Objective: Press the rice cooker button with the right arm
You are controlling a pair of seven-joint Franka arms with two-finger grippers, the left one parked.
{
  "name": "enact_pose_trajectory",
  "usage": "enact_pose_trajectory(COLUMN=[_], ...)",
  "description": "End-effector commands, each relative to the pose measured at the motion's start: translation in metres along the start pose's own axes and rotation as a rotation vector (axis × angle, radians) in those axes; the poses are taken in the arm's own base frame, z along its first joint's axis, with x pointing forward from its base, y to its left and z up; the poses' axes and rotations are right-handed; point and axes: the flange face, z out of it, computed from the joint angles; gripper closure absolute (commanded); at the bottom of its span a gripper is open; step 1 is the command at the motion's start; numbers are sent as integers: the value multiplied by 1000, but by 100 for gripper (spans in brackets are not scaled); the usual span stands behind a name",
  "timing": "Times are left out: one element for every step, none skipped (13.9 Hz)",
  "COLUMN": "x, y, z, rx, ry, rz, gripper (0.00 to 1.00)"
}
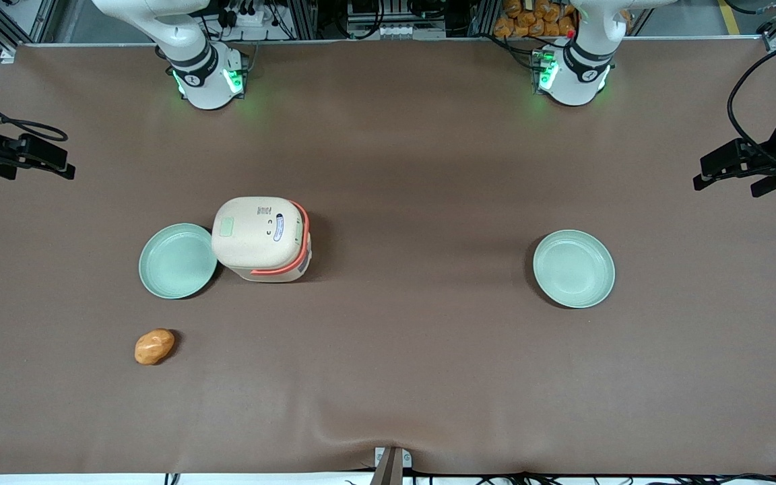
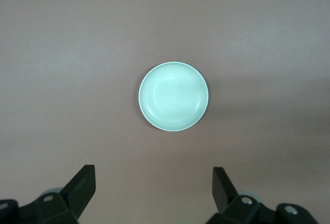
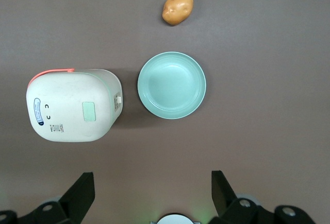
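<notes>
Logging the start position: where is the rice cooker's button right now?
The button sits on the closed lid of the rice cooker, at the lid's edge beside the plate. The open gripper hangs high above the table, clear of it.

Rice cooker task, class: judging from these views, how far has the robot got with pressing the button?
Nothing looks done yet. The rice cooker sits shut beside a green plate, its button untouched. The end effector hangs open high above the table, holding nothing and well clear of the lid. Left to do: move over the button, come down and press.
</notes>
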Motion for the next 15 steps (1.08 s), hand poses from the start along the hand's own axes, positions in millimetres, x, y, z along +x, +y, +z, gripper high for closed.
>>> enact_pose_trajectory(x=[-7,-6,-6,-6,-6,-6,-6,-7,-7,-7,-8,-7,-7,-6,-6], y=[0,0,0,0,0,0,0,-2,-2,-2,-2,-3,-3,-4,-4], z=[-7,-7,-8,-8,-9,-8,-10,-9,-9,-11,-13,-12,-12,-11,-11], rx=[10,8,8,10,8,8,8,8,5,-4,-6,-3,2,4,6], ry=[9,10,12,12,13,10,16,12,12,15,19,19,18,16,16], rz=[-5,-6,-10,-11,-10,-3,-4,-6,-8,-13,-19,-23,-23,-24,-24], gripper=[0,0,0,0,0,0,0,0,0,0,0,0,0,0,0])
